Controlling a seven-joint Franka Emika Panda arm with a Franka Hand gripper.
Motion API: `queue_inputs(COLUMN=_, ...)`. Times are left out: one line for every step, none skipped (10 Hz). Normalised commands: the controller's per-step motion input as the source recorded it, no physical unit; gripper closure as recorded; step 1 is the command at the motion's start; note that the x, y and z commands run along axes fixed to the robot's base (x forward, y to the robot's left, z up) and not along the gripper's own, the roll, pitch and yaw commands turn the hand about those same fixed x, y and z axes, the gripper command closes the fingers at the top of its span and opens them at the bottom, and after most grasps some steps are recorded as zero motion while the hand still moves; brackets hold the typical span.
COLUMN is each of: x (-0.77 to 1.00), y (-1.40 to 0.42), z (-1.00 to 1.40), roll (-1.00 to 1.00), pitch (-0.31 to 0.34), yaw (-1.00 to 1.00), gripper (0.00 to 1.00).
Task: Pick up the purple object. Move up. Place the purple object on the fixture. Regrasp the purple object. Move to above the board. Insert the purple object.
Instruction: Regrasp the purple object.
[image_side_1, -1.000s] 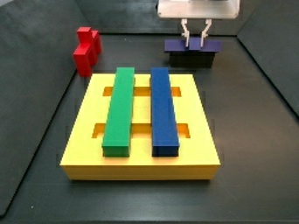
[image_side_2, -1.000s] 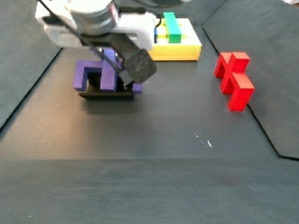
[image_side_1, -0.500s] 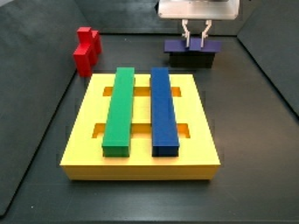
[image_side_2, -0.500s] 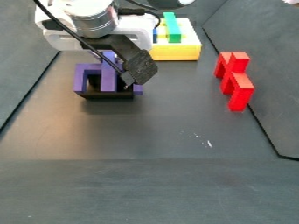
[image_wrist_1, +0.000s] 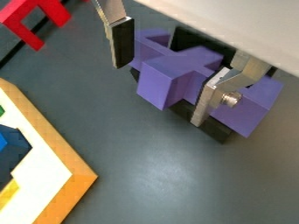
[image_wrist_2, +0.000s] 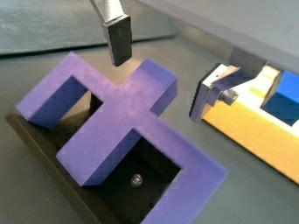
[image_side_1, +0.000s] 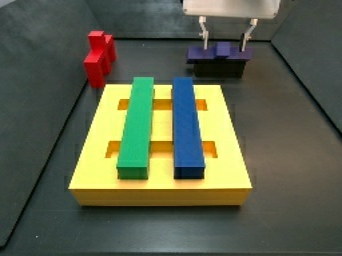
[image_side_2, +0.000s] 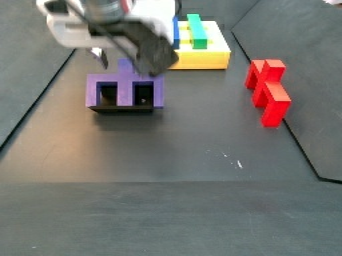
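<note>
My gripper (image_wrist_1: 167, 68) hovers over the purple object (image_wrist_2: 111, 122), fingers spread wide and touching nothing. I see the purple object resting on the dark fixture (image_side_2: 123, 108), behind the yellow board (image_side_1: 163, 143), which carries a green bar (image_side_1: 136, 124) and a blue bar (image_side_1: 186, 125).

Dark table (image_side_1: 287, 150) beneath me, three things resting on it.

On it sit a yellow board (image_side_1: 160, 165) carrying green and blue bars, a red piece (image_side_1: 99, 57) near the wall, and the dark fixture (image_side_2: 123, 108) bearing the purple object (image_side_2: 124, 90). My gripper (image_side_1: 223, 48), fingers (image_wrist_1: 114, 39) spread, hangs just above that fixture.
</note>
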Motion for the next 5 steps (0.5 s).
queue_inputs(x=0.0, y=-0.21, z=0.23, roll=1.0, pitch=-0.02, yaw=0.11, gripper=0.0)
queue_inputs(x=0.1, y=-0.17, z=0.23, roll=1.0, pitch=-0.026, yaw=0.14, gripper=0.0)
queue_inputs(x=0.13, y=-0.12, z=0.29, roll=1.0, pitch=0.0, yaw=0.15, gripper=0.0)
queue_inputs(x=0.04, y=-0.05, z=0.1, roll=1.0, pitch=0.1, yaw=0.16, gripper=0.0)
queue_inputs(x=0.09, y=0.06, z=0.03, roll=1.0, pitch=0.086, yaw=0.11, gripper=0.0)
